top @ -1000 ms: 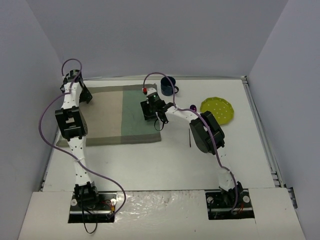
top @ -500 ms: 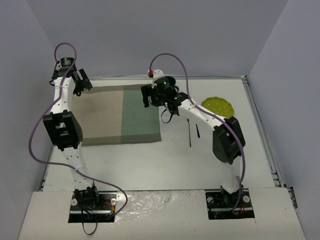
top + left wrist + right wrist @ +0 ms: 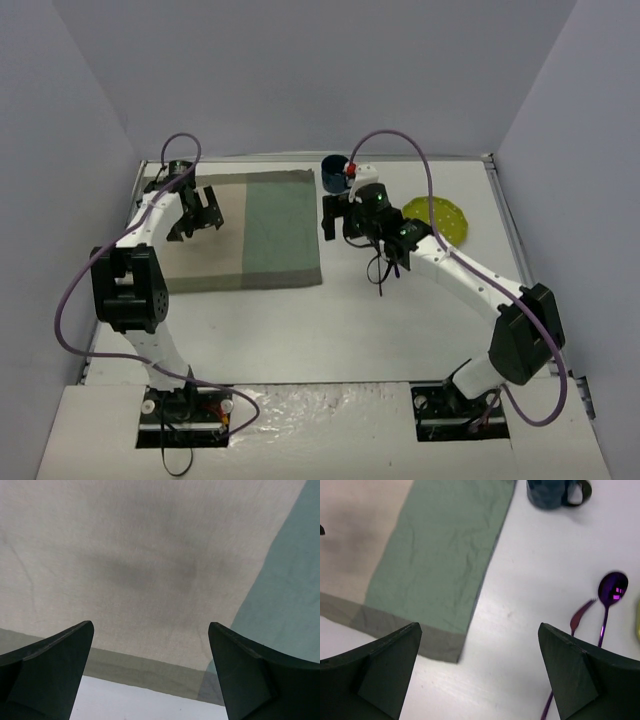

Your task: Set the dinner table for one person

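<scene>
only the right wrist view shows the spoon [image 3: 612,587] clearly

- A large flat white rectangular tabletop with a thin metal rim [image 3: 300,330] carries everything here.
- A two-tone beige and green cloth placemat [image 3: 255,240] lies flat on its far left part.
- A dark blue mug [image 3: 334,170] stands just off the placemat's far right corner.
- A round yellow-green dotted plate [image 3: 445,218] lies at the far right.
- A shiny purple spoon [image 3: 612,592] and a slim purple utensil [image 3: 581,615] lie side by side on bare tabletop between placemat and plate.
</scene>
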Controlling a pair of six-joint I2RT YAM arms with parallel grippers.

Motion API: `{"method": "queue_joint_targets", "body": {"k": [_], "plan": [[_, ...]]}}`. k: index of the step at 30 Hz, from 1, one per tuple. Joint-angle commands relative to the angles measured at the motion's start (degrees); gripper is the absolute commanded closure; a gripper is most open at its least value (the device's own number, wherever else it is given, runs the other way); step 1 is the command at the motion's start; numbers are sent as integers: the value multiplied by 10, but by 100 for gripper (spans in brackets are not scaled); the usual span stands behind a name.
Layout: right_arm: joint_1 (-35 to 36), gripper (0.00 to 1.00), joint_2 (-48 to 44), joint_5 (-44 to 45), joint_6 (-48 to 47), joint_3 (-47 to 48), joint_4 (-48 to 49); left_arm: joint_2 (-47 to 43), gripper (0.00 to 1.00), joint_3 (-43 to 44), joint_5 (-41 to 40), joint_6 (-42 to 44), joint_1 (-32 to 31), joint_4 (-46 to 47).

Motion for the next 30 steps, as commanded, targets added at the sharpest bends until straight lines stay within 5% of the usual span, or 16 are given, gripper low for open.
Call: {"method": "queue_joint_targets", "body": {"k": [1, 10, 30], "plan": [[-4, 0, -70, 0, 19, -39, 21, -4, 3, 10, 14, -3, -15, 78], [-14, 0, -97, -14, 23, -106, 21, 70, 3, 46, 4, 18, -45, 128], [-48, 0, -118, -24, 10, -128, 19, 270, 3, 245, 1, 90, -69, 42]]}}
